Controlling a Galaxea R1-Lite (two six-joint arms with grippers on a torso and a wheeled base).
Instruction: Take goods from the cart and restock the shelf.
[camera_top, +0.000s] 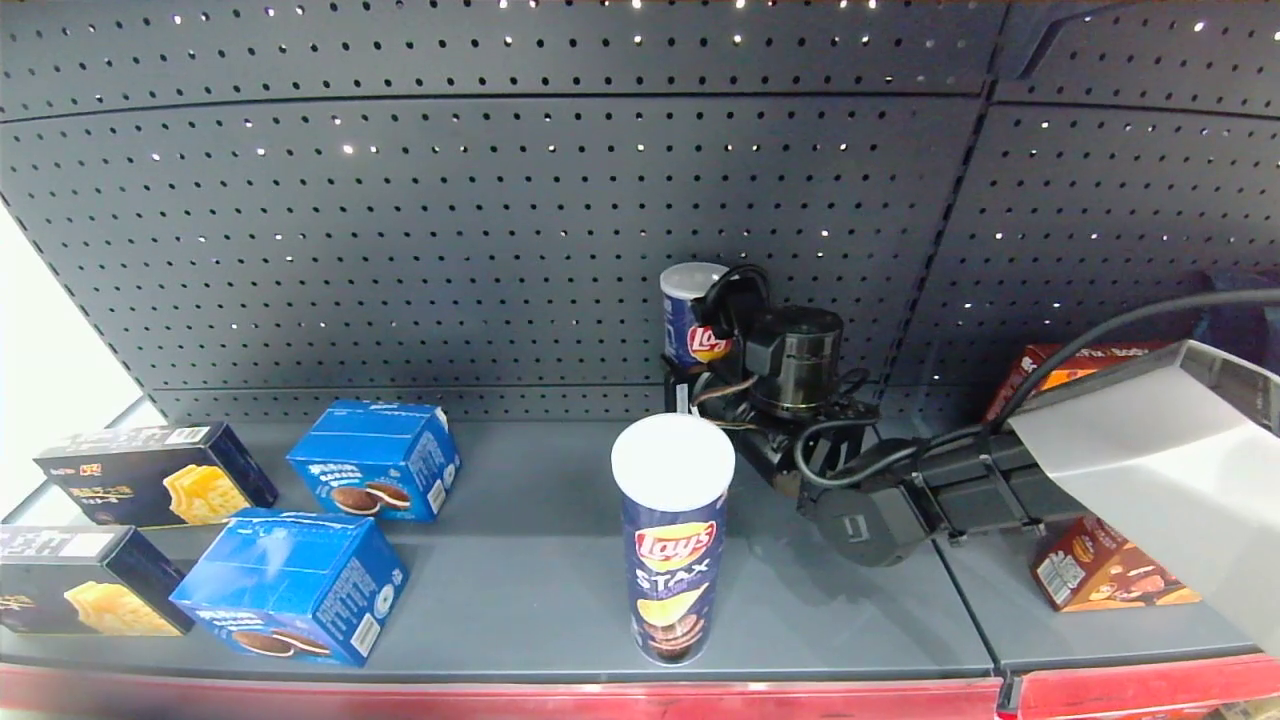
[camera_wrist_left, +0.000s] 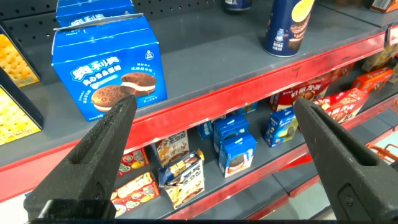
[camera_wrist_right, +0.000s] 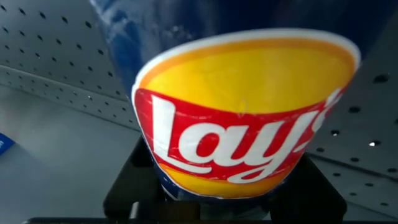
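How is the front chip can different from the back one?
The front can stands free near the shelf edge; the back can sits in the right gripper by the pegboard wall. The front can shows its whole side; the back can is partly hidden by the arm. Both are blue with white lids.

A: The right arm (camera_top: 950, 490)?
B: Black joints, a round dark motor housing, looped black cables, pale grey cover on the forearm.
A: And the left gripper (camera_wrist_left: 214, 104)?
B: Two matte black tapered fingers (camera_wrist_left: 93, 155).
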